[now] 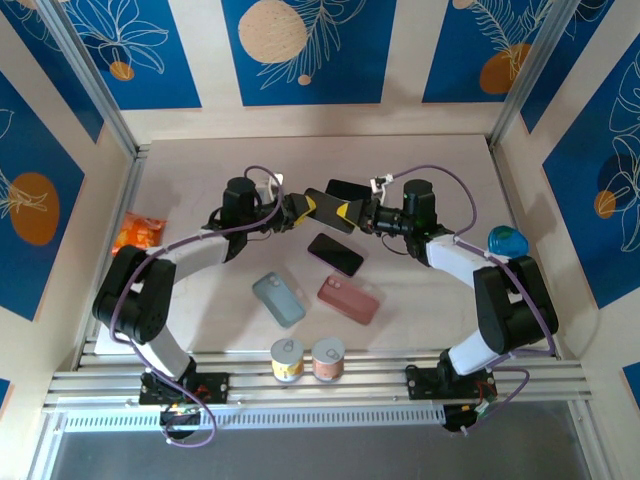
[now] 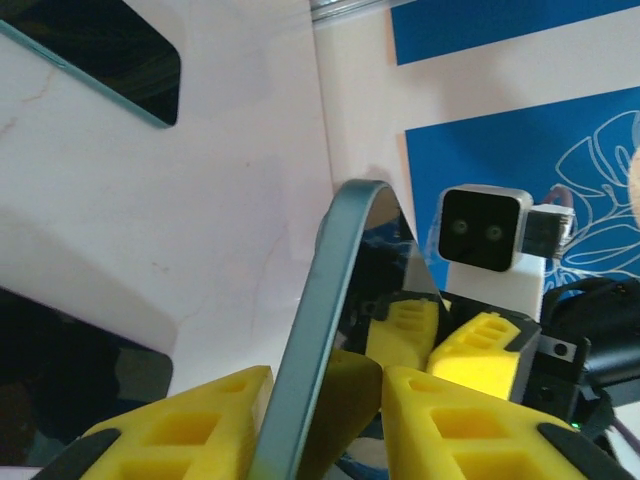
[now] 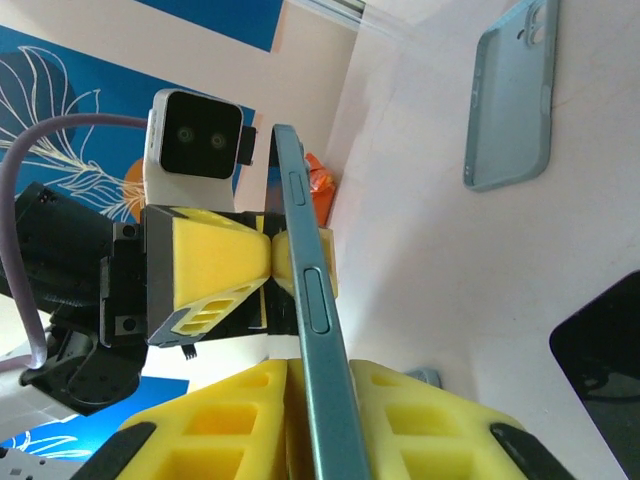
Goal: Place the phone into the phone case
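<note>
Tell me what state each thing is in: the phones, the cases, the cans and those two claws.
held phone, raised off the table, roughly level
left gripper, fingers either side of the held phone, grip unclear
right gripper, shut on the held phone
second phone, flat on the table, screen dark
blue-grey case, flat, looks empty
pink case, flat, looks empty
yellow can, upright
pink can, upright
</note>
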